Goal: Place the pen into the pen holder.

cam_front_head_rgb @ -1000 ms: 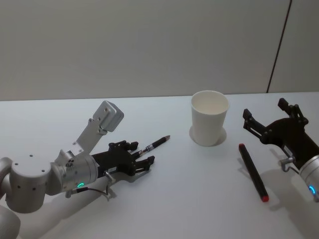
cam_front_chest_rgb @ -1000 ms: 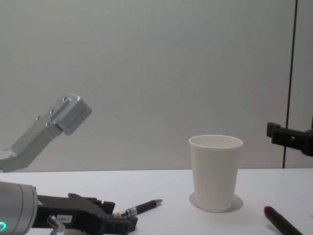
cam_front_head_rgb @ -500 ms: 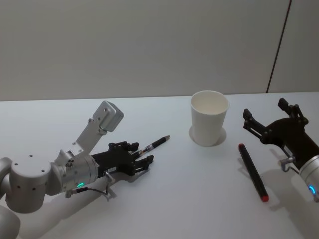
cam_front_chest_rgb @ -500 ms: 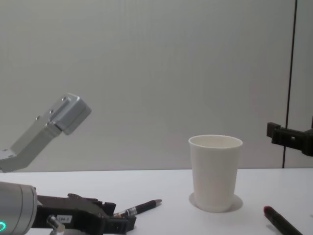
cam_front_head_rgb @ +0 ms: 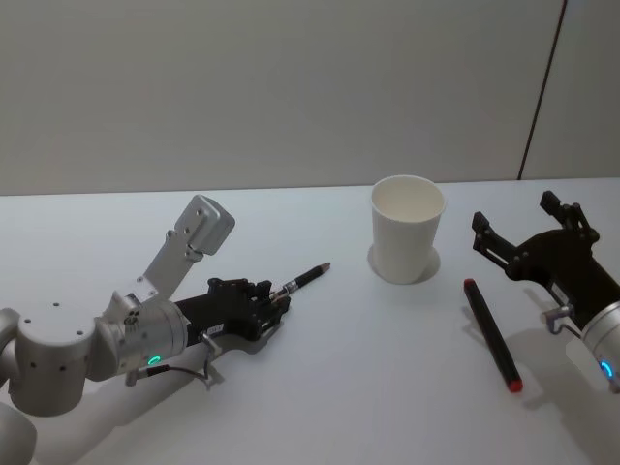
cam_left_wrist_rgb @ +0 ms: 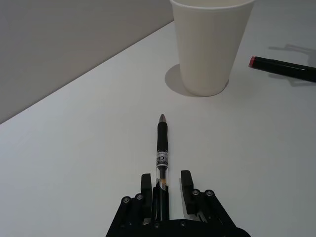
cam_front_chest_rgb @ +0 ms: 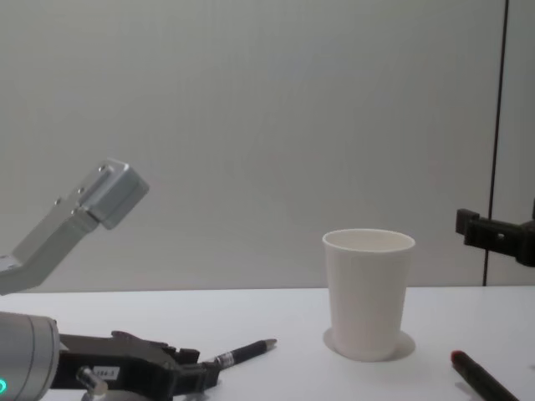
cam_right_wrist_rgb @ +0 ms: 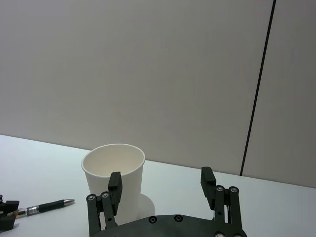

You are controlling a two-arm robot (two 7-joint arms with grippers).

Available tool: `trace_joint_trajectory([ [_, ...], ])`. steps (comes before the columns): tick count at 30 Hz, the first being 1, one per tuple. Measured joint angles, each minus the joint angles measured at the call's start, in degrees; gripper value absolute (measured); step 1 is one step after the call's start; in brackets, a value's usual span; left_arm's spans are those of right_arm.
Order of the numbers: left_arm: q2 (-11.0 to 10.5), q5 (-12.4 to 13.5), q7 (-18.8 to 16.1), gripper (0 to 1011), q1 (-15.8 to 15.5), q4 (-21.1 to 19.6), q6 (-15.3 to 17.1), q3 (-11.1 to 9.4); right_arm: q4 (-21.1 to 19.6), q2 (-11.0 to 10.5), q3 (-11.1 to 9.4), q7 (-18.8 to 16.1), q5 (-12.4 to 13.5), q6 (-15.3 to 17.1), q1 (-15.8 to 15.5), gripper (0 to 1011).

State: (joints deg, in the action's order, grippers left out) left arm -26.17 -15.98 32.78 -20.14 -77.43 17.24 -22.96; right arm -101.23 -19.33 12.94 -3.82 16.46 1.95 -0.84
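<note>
white desk (cam_front_head_rgb: 339,387) before a grey wall. left gripper (cam_left_wrist_rgb: 165,180) sits low, narrow, its fingers either side of the back end of the pen (cam_left_wrist_rgb: 162,143), which lies flat pointing at the pen holder (cam_front_head_rgb: 407,232). right gripper (cam_front_head_rgb: 515,215) hovers wide open near a black marker (cam_front_head_rgb: 491,334).

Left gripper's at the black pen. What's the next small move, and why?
Probably close the left gripper on the black pen. Its fingers straddle the pen's rear end with gaps showing either side, so it looks unclamped. The pen lies flat, tip toward the white paper cup. The right gripper sits open, right of the cup.
</note>
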Motion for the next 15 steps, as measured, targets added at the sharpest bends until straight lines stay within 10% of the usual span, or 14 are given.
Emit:
trace_joint_trajectory([
  [6, 0.0, -0.5, 0.1, 185, 0.0, 0.2, 0.0, 0.1, 0.0, 0.0, 0.0, 0.0, 0.0, 0.0, 0.0, 1001],
  [15, -0.1, -0.6, 0.8, 151, -0.3, 0.6, -0.3, 0.1, 0.0, 0.0, 0.0, 0.0, 0.0, 0.0, 0.0, 1001],
])
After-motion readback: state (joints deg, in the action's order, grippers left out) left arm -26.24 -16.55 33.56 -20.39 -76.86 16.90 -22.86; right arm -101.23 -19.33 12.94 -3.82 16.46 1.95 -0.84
